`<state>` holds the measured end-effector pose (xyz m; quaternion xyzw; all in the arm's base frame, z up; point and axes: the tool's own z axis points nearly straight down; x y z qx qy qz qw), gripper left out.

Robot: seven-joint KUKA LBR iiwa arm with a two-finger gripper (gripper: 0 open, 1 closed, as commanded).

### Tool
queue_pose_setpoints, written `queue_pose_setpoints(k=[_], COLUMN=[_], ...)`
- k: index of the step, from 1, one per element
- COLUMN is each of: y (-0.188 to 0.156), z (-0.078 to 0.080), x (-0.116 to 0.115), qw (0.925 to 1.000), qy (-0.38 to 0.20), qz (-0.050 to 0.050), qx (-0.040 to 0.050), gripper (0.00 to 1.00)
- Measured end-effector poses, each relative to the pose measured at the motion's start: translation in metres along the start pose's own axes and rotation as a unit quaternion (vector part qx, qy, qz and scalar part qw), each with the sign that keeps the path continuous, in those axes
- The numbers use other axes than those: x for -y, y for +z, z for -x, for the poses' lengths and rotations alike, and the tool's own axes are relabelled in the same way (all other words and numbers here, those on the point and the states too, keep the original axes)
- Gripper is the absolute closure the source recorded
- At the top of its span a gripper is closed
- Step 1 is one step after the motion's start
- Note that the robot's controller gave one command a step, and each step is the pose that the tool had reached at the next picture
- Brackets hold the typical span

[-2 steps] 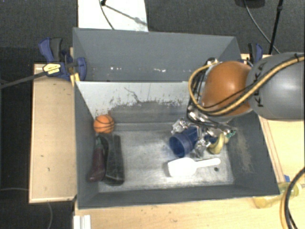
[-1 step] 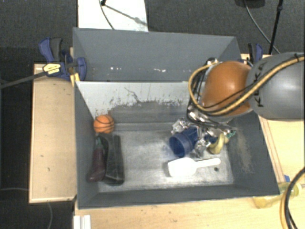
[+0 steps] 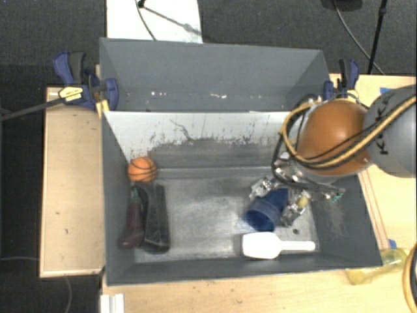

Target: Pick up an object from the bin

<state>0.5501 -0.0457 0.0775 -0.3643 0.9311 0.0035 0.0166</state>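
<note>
We saw the gripper [image 3: 279, 198], under its orange wrist cover, low over the grey metal bin [image 3: 215, 77] at about 4 o'clock on the floor. Its two fingers [image 3: 261, 188] were clamped on either side of a dark blue plastic cup [image 3: 262, 216], which lay tilted there. A white plastic scoop [image 3: 273, 246] lay just at the cup's 6 o'clock. Far off at 9 o'clock sat a small orange basketball [image 3: 142, 169], and below it a dark maroon eggplant-shaped toy [image 3: 132, 223] lay beside a black oblong block [image 3: 157, 219].

The pincer [image 3: 280, 197] is hanging right over the blue cup [image 3: 262, 218]; a white scoop [image 3: 273, 246] is lying just beside it, an orange ball [image 3: 142, 169] well apart.
</note>
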Motion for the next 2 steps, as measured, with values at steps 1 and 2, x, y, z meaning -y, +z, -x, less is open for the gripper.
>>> queue_pose_setpoints(k=[1,2], y=[-0.002,-0.195], z=[-0.021,0.026], x=[0.006,0.023], qw=[0.9998,0.9827], qy=[-0.014,-0.184], qz=[-0.008,0.005], qx=[-0.0100,-0.0145], gripper=[1.00,1.00])
